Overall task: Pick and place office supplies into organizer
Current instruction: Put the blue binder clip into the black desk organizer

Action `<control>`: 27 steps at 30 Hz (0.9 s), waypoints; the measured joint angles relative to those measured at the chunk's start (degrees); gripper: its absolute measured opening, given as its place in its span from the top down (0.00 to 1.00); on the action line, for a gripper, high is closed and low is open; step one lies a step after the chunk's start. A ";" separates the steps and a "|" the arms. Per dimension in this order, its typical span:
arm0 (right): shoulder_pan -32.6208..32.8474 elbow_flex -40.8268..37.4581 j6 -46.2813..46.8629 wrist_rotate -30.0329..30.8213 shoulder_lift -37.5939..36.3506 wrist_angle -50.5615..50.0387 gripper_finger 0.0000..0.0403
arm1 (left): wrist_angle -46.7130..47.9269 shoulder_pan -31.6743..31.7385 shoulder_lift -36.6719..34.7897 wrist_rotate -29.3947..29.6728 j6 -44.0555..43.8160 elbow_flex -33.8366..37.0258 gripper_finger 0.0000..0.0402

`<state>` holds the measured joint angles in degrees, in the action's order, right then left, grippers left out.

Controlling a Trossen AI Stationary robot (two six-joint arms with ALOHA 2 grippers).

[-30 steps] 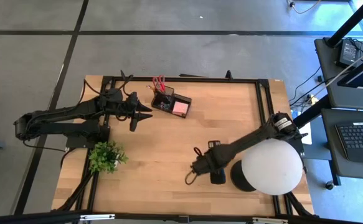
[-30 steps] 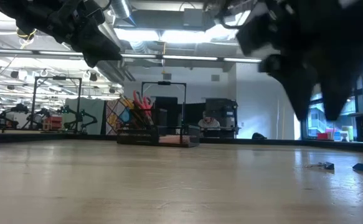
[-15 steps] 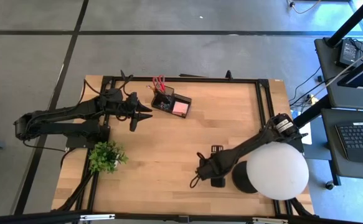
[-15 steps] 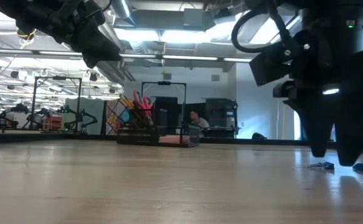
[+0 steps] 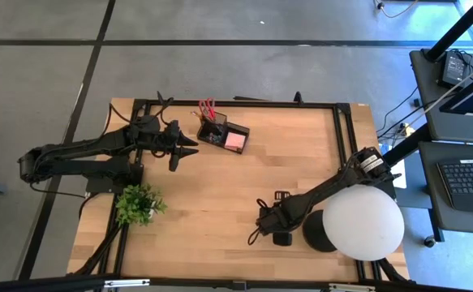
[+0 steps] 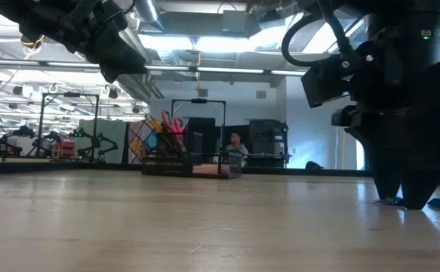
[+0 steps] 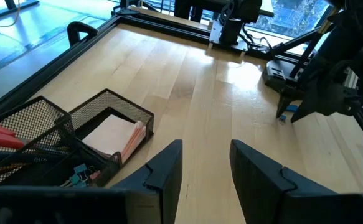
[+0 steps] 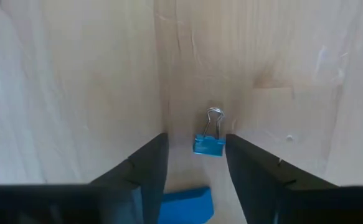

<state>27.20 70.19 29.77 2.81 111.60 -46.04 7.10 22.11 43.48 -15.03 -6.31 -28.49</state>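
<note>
A small blue binder clip lies on the table between the right gripper's parted, unclosed fingers. The high view shows the organizer far off, beside the waiting, empty, half-open left gripper.

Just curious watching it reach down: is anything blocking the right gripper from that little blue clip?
Nothing visible does. The right gripper is down at the table with its fingers on either side of the blue binder clip. A blue block lies close beside the clip, not between it and the fingers.
</note>
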 joint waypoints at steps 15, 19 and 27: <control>-0.13 -0.12 -0.41 -0.28 0.14 0.17 0.75 | 0.01 0.00 0.00 0.02 0.34 0.00 0.68; -0.13 -0.12 -0.45 -0.27 0.16 0.11 0.81 | 0.01 0.00 0.00 0.02 0.50 0.00 0.68; -0.13 -0.14 -0.45 -0.05 0.18 0.02 0.85 | 0.01 0.00 0.00 0.02 1.42 0.00 0.68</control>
<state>27.07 70.04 29.32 2.76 111.79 -46.02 7.11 22.11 43.48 -15.00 -4.88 -28.49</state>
